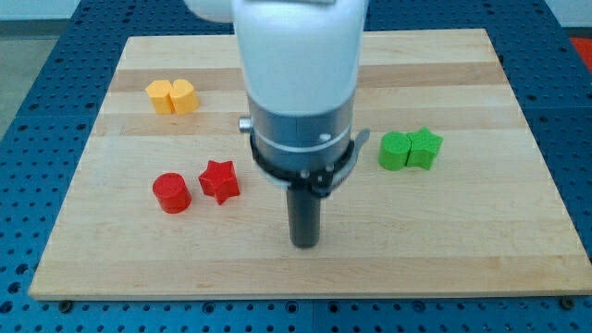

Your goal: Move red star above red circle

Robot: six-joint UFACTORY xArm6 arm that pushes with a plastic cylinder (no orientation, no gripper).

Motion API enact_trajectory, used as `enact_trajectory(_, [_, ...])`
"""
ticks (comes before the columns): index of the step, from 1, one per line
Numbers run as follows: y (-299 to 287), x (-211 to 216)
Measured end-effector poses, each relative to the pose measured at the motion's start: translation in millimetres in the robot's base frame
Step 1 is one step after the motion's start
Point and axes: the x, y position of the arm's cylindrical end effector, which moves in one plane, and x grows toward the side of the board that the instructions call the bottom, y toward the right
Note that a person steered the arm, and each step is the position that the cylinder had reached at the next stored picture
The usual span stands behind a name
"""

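Observation:
The red star (220, 180) lies on the wooden board (462, 250) at the left of middle. The red circle (171, 192) stands just to the star's left and slightly lower in the view, with a small gap between them. My tip (304, 244) rests on the board to the right of the star and lower in the view, well apart from it. The white and grey arm body above the rod hides the middle of the board.
Two yellow blocks (172, 96), touching side by side, sit at the view's upper left. Two green blocks (410, 150), also touching, sit at the view's right. Blue perforated table surrounds the board.

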Motion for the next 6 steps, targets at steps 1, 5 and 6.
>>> enact_trajectory(1, [-33,-36])
enact_trajectory(5, [-102,-71])
enact_trajectory(6, [-48,-77])
